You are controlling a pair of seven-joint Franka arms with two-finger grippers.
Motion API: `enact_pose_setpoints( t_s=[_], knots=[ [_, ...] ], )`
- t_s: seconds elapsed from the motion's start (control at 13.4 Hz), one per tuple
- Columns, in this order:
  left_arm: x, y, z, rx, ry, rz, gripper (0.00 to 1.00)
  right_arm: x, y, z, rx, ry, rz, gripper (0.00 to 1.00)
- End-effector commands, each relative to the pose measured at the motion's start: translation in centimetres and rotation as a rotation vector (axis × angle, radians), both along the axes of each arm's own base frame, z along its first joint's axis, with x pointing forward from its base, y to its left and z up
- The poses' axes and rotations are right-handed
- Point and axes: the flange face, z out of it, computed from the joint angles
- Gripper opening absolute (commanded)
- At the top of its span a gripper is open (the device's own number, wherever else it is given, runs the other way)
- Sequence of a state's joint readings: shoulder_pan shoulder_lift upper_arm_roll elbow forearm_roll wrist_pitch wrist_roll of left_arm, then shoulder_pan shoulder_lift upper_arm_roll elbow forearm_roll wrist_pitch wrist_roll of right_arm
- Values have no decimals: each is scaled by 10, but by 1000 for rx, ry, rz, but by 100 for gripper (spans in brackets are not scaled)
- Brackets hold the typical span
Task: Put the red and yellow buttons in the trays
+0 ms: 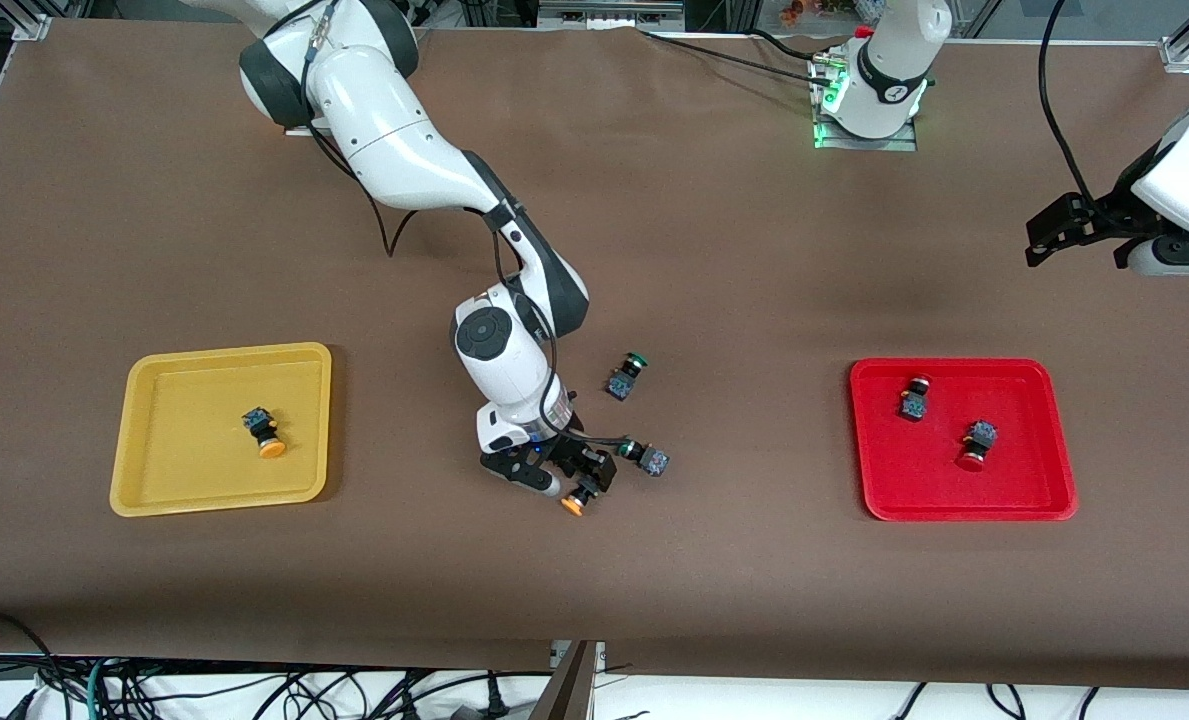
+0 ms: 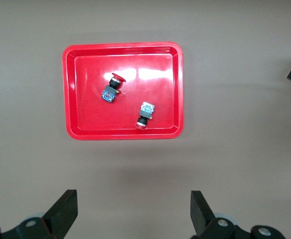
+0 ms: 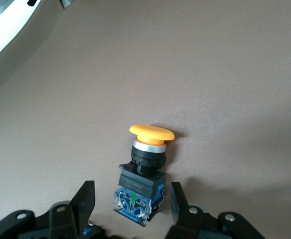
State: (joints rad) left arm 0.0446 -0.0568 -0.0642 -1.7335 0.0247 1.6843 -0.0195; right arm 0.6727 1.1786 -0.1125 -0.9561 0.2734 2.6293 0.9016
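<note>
A slip or tip is the risk here: the right gripper (image 3: 130, 201) is set with its black fingers (image 3: 83, 199) spread on either side of the small dark-bodied push-button with an orange-yellow cap (image 3: 143, 174), apparently not yet clamped, so an off-centre closing could knock it over. It lies on the brown table (image 1: 654, 600), between the yellow plastic tray (image 1: 144, 500) and the red plastic tray (image 1: 1054, 500), and nearer to the front camera than two green-capped switches (image 1: 629, 375). One orange-yellow-capped button (image 1: 264, 432) lies in the yellow tray and two red-capped buttons (image 2: 113, 88) in the red one. The left gripper (image 2: 130, 214) waits wide open and empty, over bare table beside the red tray.

brown table (image 1: 714, 240) — cables (image 1: 104, 690) hang below its near edge.
</note>
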Motion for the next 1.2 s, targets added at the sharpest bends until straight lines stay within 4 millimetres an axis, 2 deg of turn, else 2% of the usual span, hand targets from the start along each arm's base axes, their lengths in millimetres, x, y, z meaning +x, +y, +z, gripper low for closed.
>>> enact_pose_setpoints(
  t_s=[0.0, 0.45, 0.6, 0.82, 0.97, 1.05, 1.12],
  knots=[
    [-6, 0, 0, -16, 1, 11, 100, 2, 4, 3, -8, -37, 28, 70],
    [2, 1, -5, -15, 30, 21, 100, -2, 3, -27, -6, -59, 32, 70],
    [7, 0, -1, -17, 23, 19, 100, -3, 4, -30, 0, -71, 36, 69],
    [6, 1, -1, -20, 38, 12, 100, -3, 4, -30, -2, -73, 40, 51],
    [6, -1, -1, -24, 38, 11, 100, -2, 4, -28, -4, -76, 44, 31],
    [6, -3, -1, -24, 39, 9, 100, -2, 4, -26, -7, -83, 59, 14],
    [5, -3, -1, -24, 40, 9, 100, -2, 4, -25, -8, -84, 60, 5]
  ],
)
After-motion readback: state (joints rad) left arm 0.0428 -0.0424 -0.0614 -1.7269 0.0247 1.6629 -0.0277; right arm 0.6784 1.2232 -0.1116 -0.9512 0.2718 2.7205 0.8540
